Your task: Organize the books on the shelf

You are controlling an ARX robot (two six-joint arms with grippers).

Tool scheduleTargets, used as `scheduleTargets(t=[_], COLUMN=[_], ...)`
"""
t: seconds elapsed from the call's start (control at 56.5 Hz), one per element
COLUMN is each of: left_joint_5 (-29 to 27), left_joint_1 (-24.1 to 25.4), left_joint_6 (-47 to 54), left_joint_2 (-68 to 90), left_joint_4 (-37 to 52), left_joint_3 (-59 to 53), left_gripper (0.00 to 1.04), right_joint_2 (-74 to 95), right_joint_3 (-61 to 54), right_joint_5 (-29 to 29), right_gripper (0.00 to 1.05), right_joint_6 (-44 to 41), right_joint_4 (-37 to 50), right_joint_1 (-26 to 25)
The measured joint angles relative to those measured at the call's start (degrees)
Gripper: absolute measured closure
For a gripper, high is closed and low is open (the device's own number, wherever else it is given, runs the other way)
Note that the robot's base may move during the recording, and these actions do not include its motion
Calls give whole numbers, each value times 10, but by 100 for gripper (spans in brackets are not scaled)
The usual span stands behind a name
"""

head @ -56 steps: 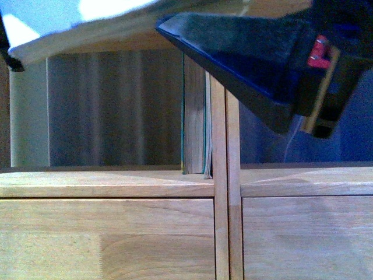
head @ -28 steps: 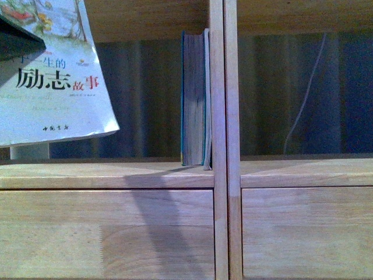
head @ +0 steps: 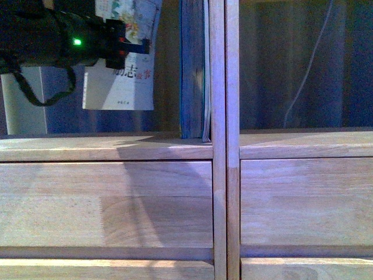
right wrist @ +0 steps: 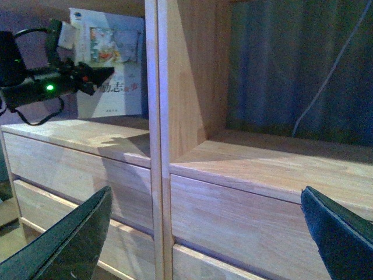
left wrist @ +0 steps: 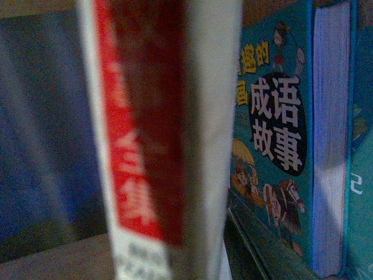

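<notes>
In the front view my left gripper (head: 137,45) is shut on the thin white paperback (head: 119,87), which hangs upright above the left compartment floor of the shelf (head: 105,147). It is a short gap left of the teal book (head: 192,70). That book stands upright against the central double upright (head: 225,116). The left wrist view shows the paperback's blurred red-topped spine (left wrist: 157,146) close up, beside the teal book's cover (left wrist: 274,146) and page edges (left wrist: 329,134). My right gripper (right wrist: 204,239) is open, low in front of the drawer fronts (right wrist: 233,216), with nothing between its fingers.
A white cable (head: 309,64) hangs at the back of the right compartment, above its bare floor (right wrist: 280,163). A pale upright panel (head: 23,105) stands at the left end of the left compartment. Plain drawer fronts (head: 105,204) lie below.
The paperback has moved right and deeper into the left compartment, turning from tilted to upright near the teal book. My right gripper, which filled the upper right a second ago, has left the front view.
</notes>
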Motion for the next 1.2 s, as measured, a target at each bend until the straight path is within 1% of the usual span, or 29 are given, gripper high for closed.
scheduleTargets(t=[0.071, 0.177, 0.46, 0.496, 0.513, 0.566, 0.602, 0.779, 0.903, 0.938, 0.973, 0.991, 1.009, 1.044, 1.204], left_joint_5=[-14, -55, -143, -158, -172, -188, -198, -213, -214, -215, -218, -220, -227, -228, -222], left_joint_1=[-15, -36, -52, -54, -57, -62, -66, -96, -106, -106, -106, -106, -107, -107, -108], left_joint_6=[14, 21, 36, 37, 42, 44, 45, 47, 44, 42, 41, 40, 40, 40, 45], left_joint_2=[30, 80, 126, 130, 133, 137, 139, 142, 143, 143, 143, 143, 143, 143, 135], left_joint_4=[-2, 1, 14, 19, 26, 28, 30, 32, 24, 24, 21, 20, 16, 15, 32], left_joint_3=[29, 68, 96, 98, 100, 102, 103, 104, 103, 103, 103, 103, 103, 103, 79], left_gripper=[87, 87, 87, 85, 82, 87, 87, 87, 87, 84, 77, 75, 70, 66, 41], right_joint_2=[-1, -2, -2, -2, -2, -2, -2, -2, -2, -2, -2, -2, -2, -2, -2], right_joint_3=[0, 0, 0, 0, 0, 0, 0, 0, 0, 0, 0, 0, 0, 0, 0], right_joint_5=[0, 0, 0, 0, 0, 0, 0, 0, 0, 0, 0, 0, 0, 0, 0], right_gripper=[7, 7, 7, 7, 7, 7, 7, 7, 7, 7, 7, 7, 7, 7, 7], right_joint_6=[-9, -13, -13, -13, -14, -14, -14, -15, -15, -15, -15, -15, -15, -15, -15], right_joint_4=[0, 0, 0, 0, 0, 0, 0, 0, 0, 0, 0, 0, 0, 0, -1], right_joint_1=[0, 0, 0, 0, 0, 0, 0, 0, 0, 0, 0, 0, 1, 1, 1])
